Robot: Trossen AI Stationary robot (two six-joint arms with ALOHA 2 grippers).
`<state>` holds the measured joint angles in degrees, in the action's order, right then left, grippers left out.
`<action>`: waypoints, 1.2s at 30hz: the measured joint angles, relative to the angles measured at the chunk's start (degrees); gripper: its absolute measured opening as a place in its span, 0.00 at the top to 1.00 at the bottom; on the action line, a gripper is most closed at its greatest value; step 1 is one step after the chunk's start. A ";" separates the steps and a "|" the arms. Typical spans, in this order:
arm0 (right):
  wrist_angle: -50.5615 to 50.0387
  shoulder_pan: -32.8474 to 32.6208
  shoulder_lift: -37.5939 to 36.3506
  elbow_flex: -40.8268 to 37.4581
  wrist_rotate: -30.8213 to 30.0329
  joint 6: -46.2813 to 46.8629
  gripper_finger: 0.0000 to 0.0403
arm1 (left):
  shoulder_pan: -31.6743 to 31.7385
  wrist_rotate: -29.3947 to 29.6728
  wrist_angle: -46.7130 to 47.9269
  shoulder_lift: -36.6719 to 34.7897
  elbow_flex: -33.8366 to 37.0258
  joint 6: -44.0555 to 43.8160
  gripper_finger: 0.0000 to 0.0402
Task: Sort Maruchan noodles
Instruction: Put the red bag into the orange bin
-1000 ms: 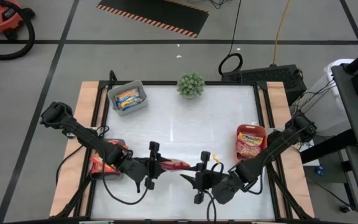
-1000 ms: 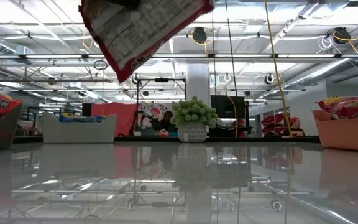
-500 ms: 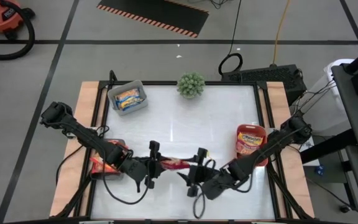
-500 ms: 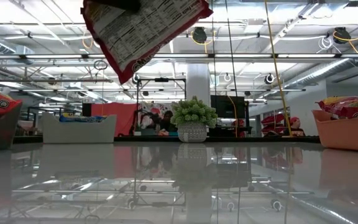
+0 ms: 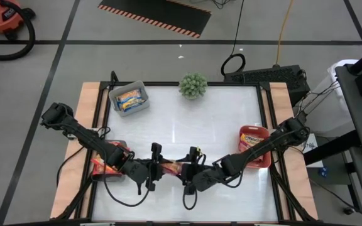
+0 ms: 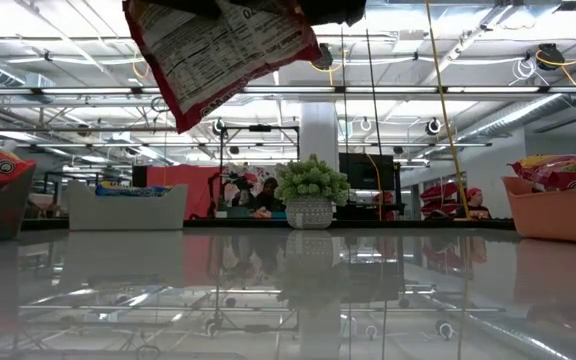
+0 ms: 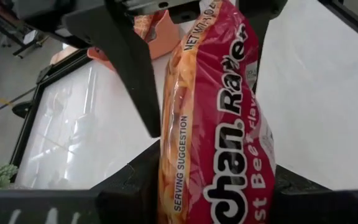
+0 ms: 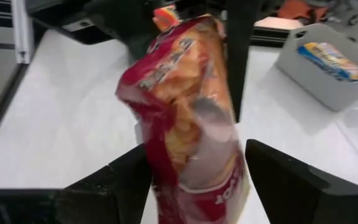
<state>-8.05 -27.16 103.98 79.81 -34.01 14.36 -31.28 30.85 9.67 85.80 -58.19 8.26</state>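
Observation:
A red-and-white Maruchan noodle packet (image 5: 173,167) hangs high above the table's near middle, and the low view shows its back label (image 6: 223,55). My left gripper (image 5: 159,168) is shut on the packet's left end. My right gripper (image 5: 190,171) stands open, one finger on either side of the packet's free right end (image 8: 185,112); whether they touch it I cannot tell. A yellow-and-blue packet (image 5: 129,98) lies in the grey bin (image 5: 113,100) at the far left. My left gripper pinches the packet's end nearest the wrist (image 7: 188,186) between its two fingers (image 7: 129,186). The fingers come from the table's left, slanting a little downward and lying along the packet. The packet sticks out past them toward the right gripper, lifted clear of the table.
An orange bin (image 5: 264,160) with red packets stands at the right edge. Another bin with red packets (image 5: 105,164) sits at the near left under my left arm. A green potted plant (image 5: 193,85) stands at the far middle. The white tabletop between them is bare.
My right gripper has moved toward the table's left and a little down, up to the held packet, and its fingers now stand around the packet's free end. The packet has shifted slightly left and tipped a little in the low view. My left gripper has kept its hold.

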 joint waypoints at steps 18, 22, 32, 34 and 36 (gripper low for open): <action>2.26 0.19 0.00 0.00 -0.16 -2.49 0.37 | 0.40 -2.27 -1.44 0.00 0.00 -2.81 0.61; 2.29 0.28 0.00 0.00 -0.41 -3.73 0.46 | 0.40 -2.35 -1.73 0.00 0.00 -2.81 0.61; 2.08 0.25 0.00 0.00 -0.18 -4.11 0.69 | 0.36 -2.99 -0.08 0.02 -0.04 -8.80 0.60; 1.86 0.24 -0.05 0.00 -0.12 -4.46 0.69 | 0.36 -3.17 0.50 0.02 -0.09 -9.48 0.60; 1.60 0.07 -0.16 0.00 -0.10 -4.56 0.69 | 0.37 -3.23 0.57 0.02 -0.11 -9.48 0.60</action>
<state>-6.45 -27.09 103.83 79.81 -34.11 9.80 -30.90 27.62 10.24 85.82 -58.30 -1.22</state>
